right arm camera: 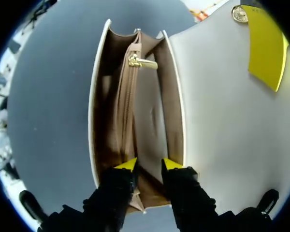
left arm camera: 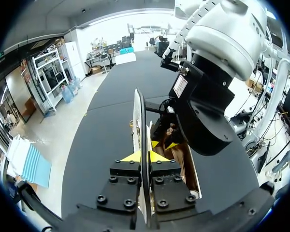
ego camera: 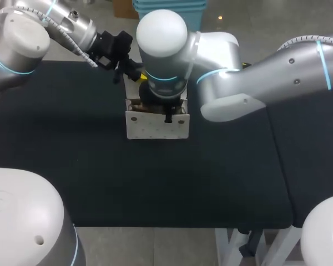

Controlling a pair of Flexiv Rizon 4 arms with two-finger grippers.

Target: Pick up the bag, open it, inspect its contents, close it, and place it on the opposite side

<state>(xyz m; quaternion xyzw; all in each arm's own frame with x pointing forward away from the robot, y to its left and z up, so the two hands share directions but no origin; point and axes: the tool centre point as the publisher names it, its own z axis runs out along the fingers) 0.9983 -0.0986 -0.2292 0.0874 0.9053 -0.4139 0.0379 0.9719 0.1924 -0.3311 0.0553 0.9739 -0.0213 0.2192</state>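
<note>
My left hand [left arm camera: 144,155] is pinching the thin flap [left arm camera: 137,111] upright. My right hand [right arm camera: 149,165], fingers slightly spread, is dipping into the open bag [ego camera: 155,126]. I'm judging it light, stiff-walled and smooth, best gripped by flap or rim. It's standing toward the table's [ego camera: 72,166] far middle, leaving room either side.

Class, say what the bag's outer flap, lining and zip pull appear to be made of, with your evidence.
Outer flap: white, smooth, faint sheen, likely leather or faux leather.
Lining: tan, matte, perhaps suede-like fabric.
Zip pull: shiny gold, probably metal.
</note>
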